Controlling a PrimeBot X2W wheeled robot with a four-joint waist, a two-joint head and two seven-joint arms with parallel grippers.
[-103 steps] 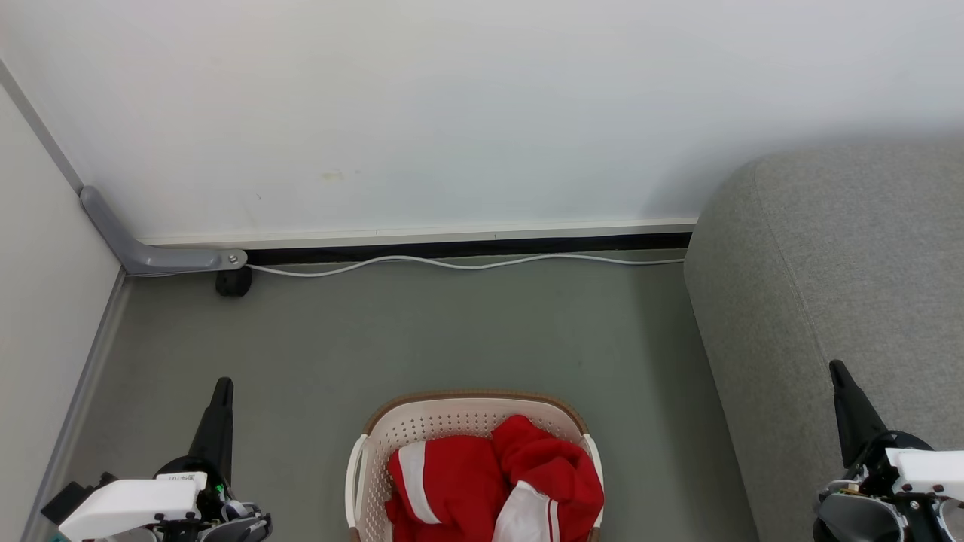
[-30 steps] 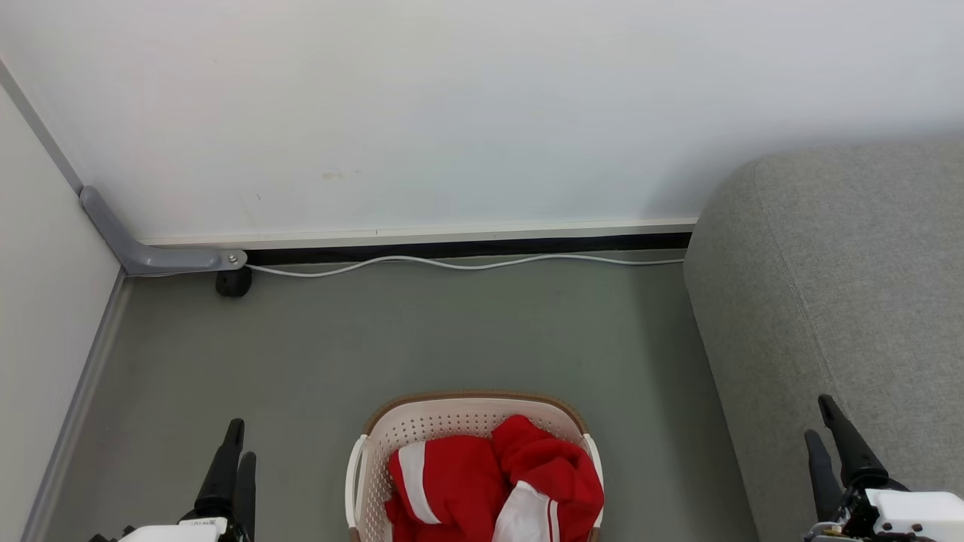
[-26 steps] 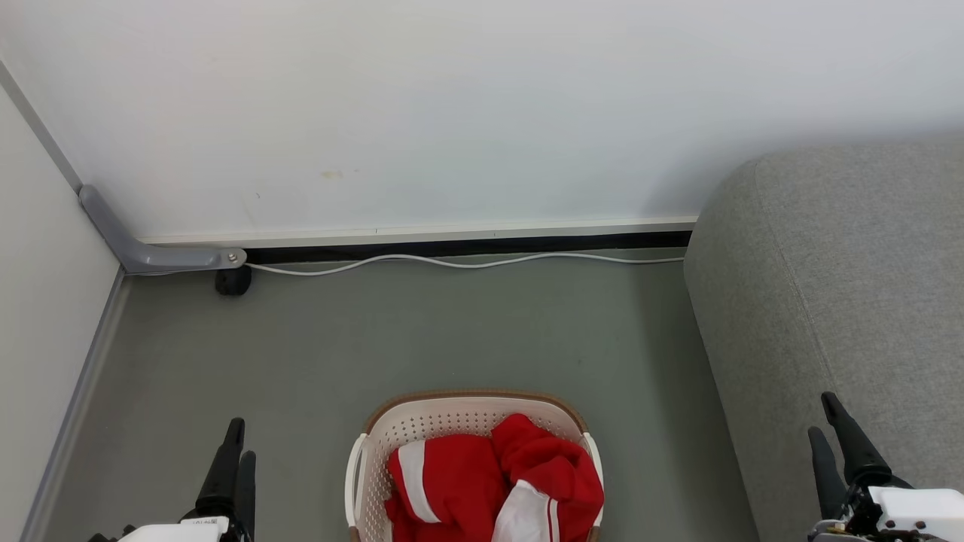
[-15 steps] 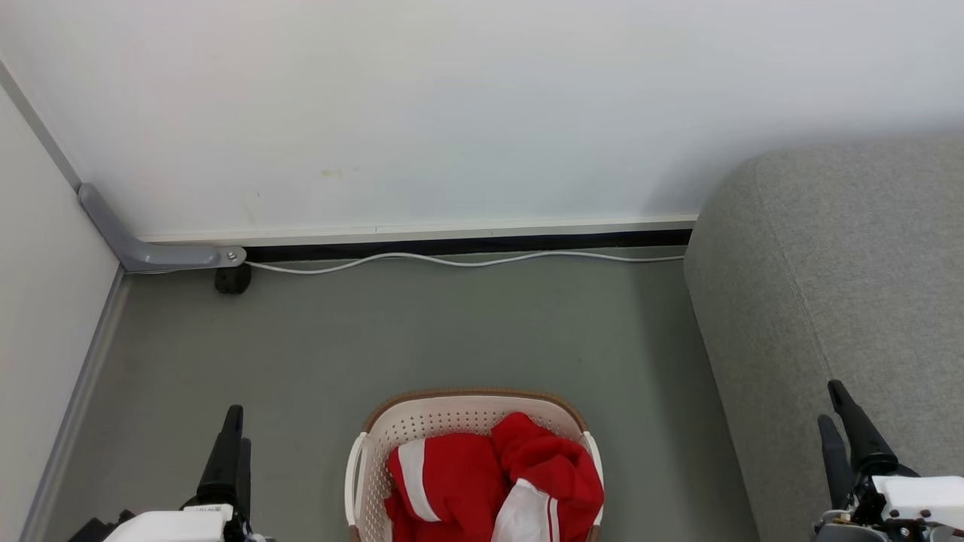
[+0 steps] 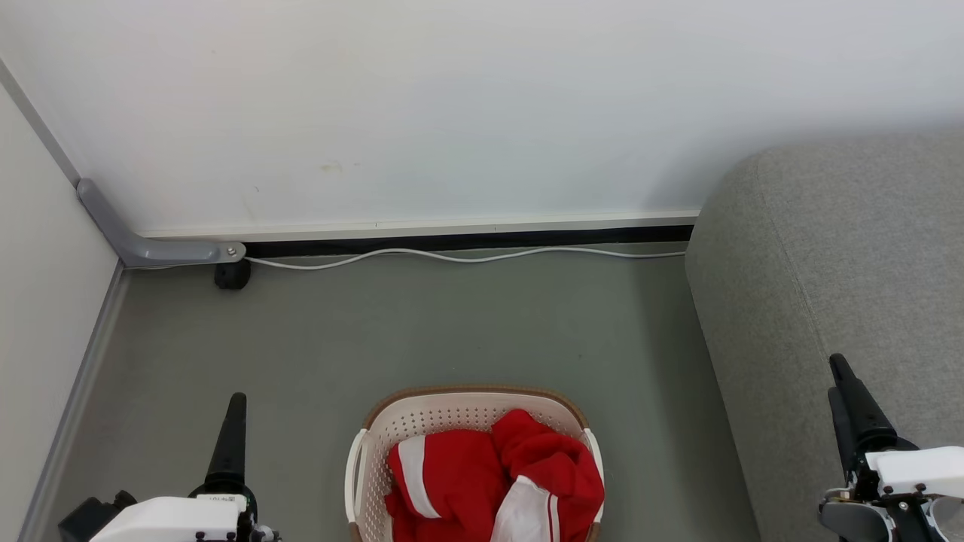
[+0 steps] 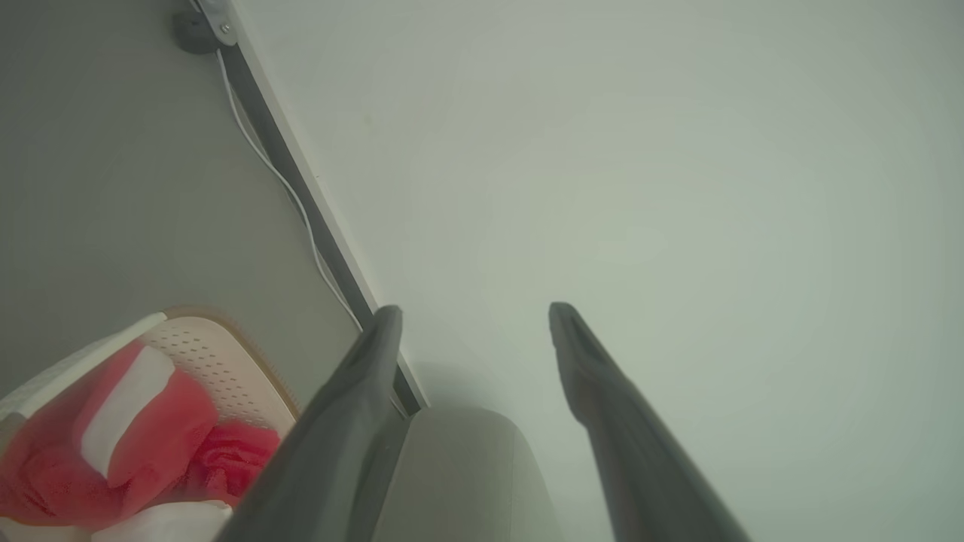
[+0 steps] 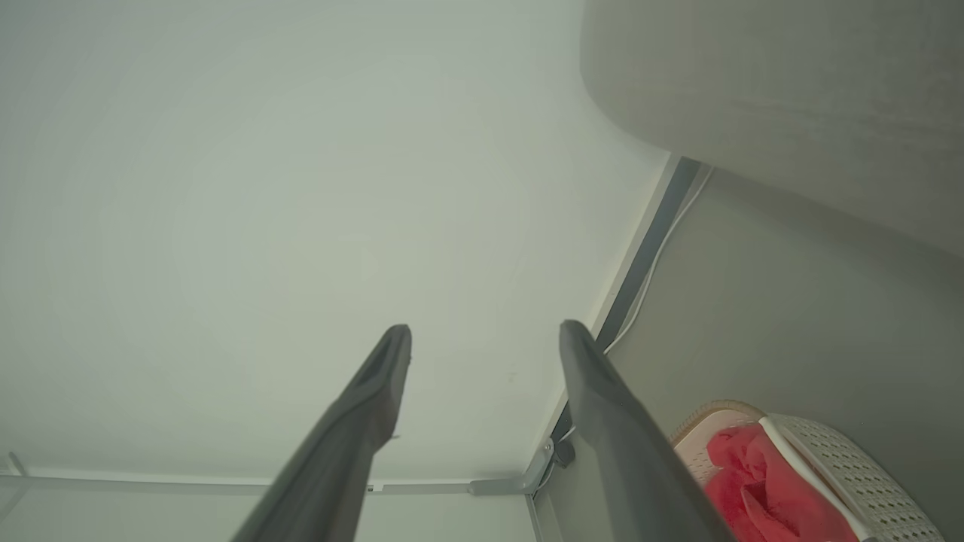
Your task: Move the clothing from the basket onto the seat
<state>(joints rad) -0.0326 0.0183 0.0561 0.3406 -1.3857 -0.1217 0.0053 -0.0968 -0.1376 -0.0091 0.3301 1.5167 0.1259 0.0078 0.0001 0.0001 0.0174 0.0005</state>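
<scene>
The cream basket stands on the floor at the bottom centre of the head view, with the red and white clothing heaped inside it. The grey seat rises to its right. My left gripper hovers left of the basket, seen edge-on; the left wrist view shows this gripper open and empty, with the basket, clothing and seat below. My right gripper hangs in front of the seat. In its wrist view, the right gripper stands open and empty, the basket at lower right.
A white wall closes the back and a second wall the left side. A white cable runs along the skirting to a dark foot under a grey bracket. Grey floor lies between basket and wall.
Both grippers have risen a little in the head view. The left one has turned edge-on and its fingers now line up as one. The camera has tipped slightly. Basket and clothing lie as before.
</scene>
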